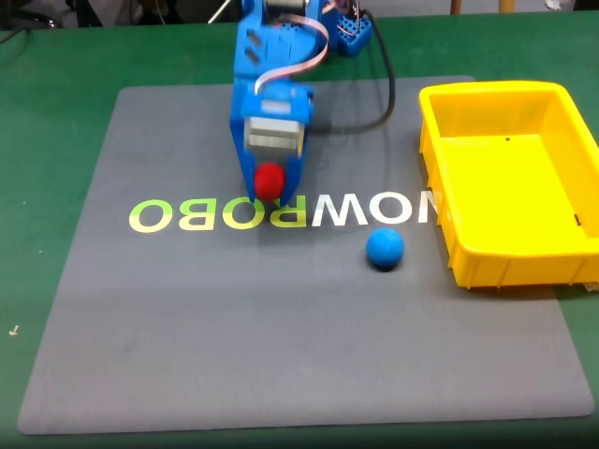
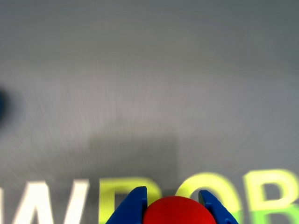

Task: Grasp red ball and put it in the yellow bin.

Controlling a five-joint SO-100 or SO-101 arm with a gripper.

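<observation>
The red ball (image 1: 270, 180) sits between the blue fingers of my gripper (image 1: 270, 190), just above the grey mat's lettering in the fixed view. In the wrist view the red ball (image 2: 175, 211) fills the bottom edge, pinched by two blue fingertips (image 2: 133, 205) of the gripper (image 2: 173, 198). The gripper is shut on it, and the mat below looks blurred. The yellow bin (image 1: 449, 234) stands at the right of the mat, with nothing inside.
A blue ball (image 1: 385, 248) lies on the grey mat (image 1: 281, 337) between the gripper and the bin; in the wrist view a dark blue smudge at the left edge may be the blue ball. A black cable (image 1: 386, 89) runs behind the arm. Green table surrounds the mat.
</observation>
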